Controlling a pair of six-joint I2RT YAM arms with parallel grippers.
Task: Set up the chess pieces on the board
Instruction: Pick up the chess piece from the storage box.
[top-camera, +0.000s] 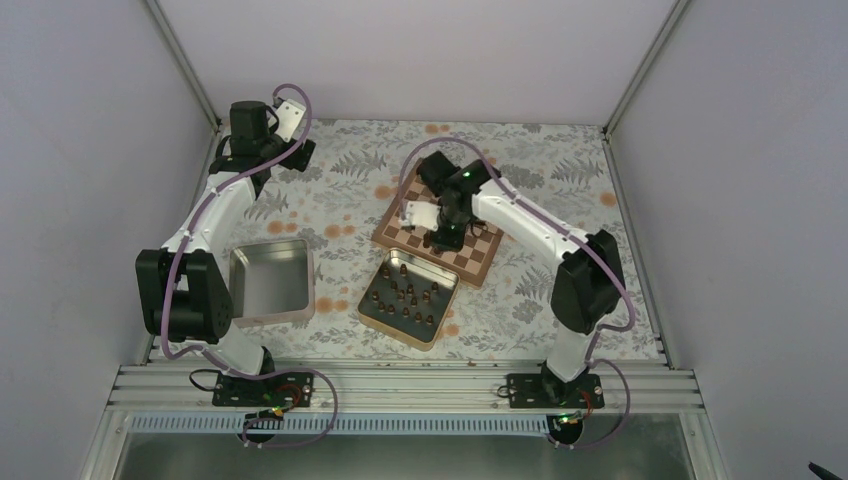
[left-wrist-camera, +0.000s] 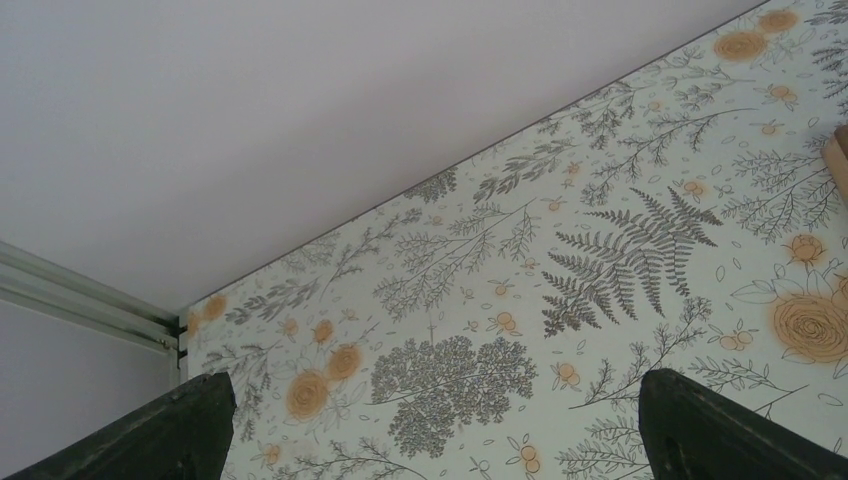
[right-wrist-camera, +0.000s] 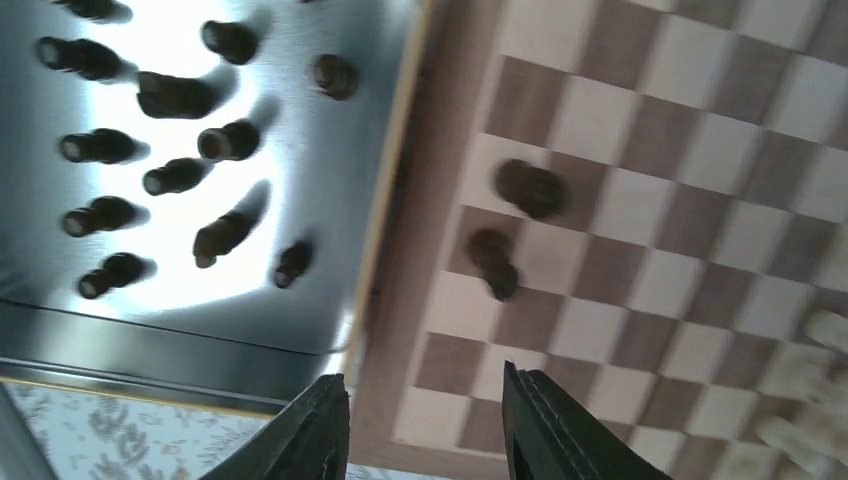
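On the fern-and-flower-patterned tabletop (top-camera: 350, 190), the board (top-camera: 478, 255) is laid at an angle near the middle. A metal tin (top-camera: 394, 331) is set just beside its near edge, and a second tin (top-camera: 272, 282) lies well apart to the left. The right arm is bent over the board. From the wrist camera the right gripper (right-wrist-camera: 420, 400) is seen above the board's brown border, its fingers parted partway with the border and the edge of the squares showing between them. The left gripper (left-wrist-camera: 430, 430) is held over the patterned cloth at the far left corner of the tabletop, its fingers spread wide. Two dark chess pieces (right-wrist-camera: 530, 188) are placed on neighbouring squares in the row along the border that faces the metal tin. Whether the nearer one stands upright cannot be told through the blur. More dark pieces (right-wrist-camera: 225, 140) are scattered inside that tin. Pale pieces (right-wrist-camera: 828, 328) are glimpsed, blurred, at the board's opposite side.
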